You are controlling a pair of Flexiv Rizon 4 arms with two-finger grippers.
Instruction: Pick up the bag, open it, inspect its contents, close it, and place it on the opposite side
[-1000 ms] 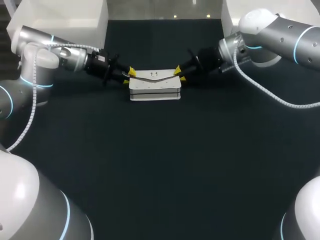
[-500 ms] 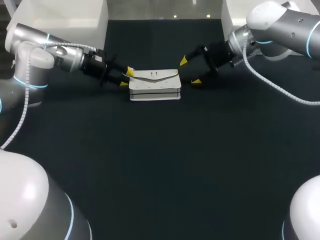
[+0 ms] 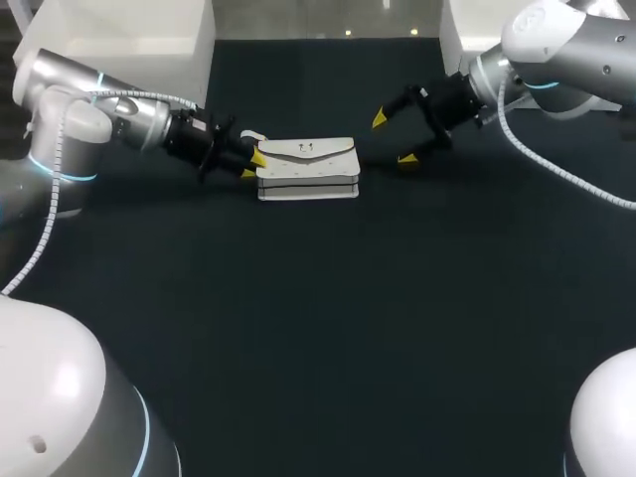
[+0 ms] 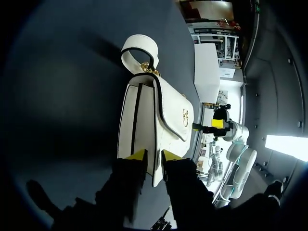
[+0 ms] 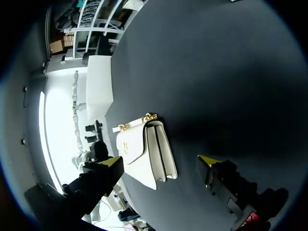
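Head view: the white bag [image 3: 306, 169] rests on the dark surface [image 3: 318, 328], toward its far edge, flap down. The left gripper [image 3: 250, 164] is clenched on the bag's left end, probably to anchor it for the lift. The right gripper [image 3: 394, 139] hangs released, well apart from the other end.

Left wrist view: the fingertips [image 4: 138, 155] pinch the end panel; the strap loop [image 4: 139, 48] stands free.

Right wrist view: the bag [image 5: 139, 144] lies ahead of the spread fingers, untouched

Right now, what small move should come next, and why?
Probably lift the left gripper a little: its fingers seem to pinch the end of the flat white leather bag, which lies closed, while the right gripper stands open, clear of it.
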